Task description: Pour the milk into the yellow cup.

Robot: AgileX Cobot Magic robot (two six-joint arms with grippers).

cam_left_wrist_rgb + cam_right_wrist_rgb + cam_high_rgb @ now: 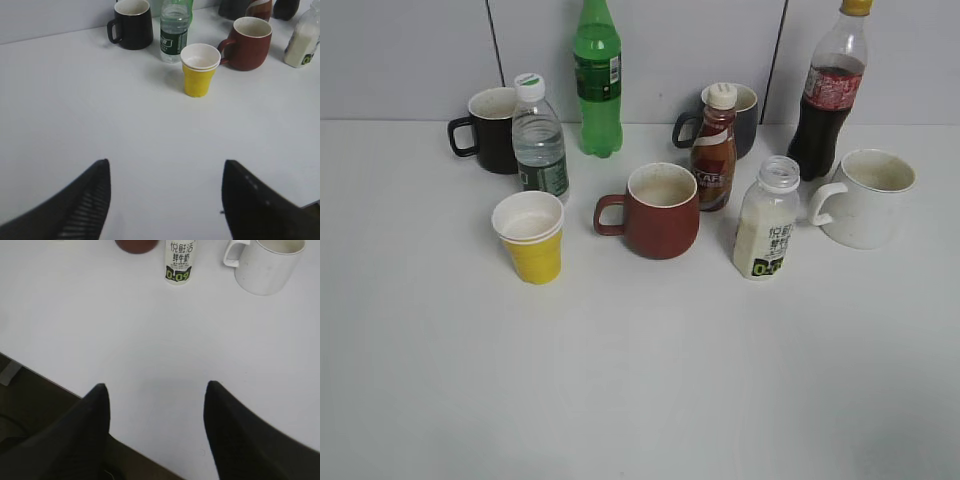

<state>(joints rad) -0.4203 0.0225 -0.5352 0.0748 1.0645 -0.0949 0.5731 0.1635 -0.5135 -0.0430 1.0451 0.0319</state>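
Note:
The milk bottle [766,222] stands upright and uncapped on the white table, right of centre; it also shows in the right wrist view [179,262] and the left wrist view [303,38]. The yellow cup [532,240] stands upright at the left, white inside, also in the left wrist view [199,71]. My left gripper [165,167] is open and empty, well short of the cup. My right gripper [156,390] is open and empty near the table's front edge, well short of the milk. Neither gripper shows in the exterior view.
A dark red mug [660,210] stands between cup and milk. A water bottle [539,140] and black mug [492,128] stand behind the cup. A coffee bottle [714,150], dark mug [745,112], green bottle [598,80], cola bottle [828,95] and white mug [868,198] stand around.

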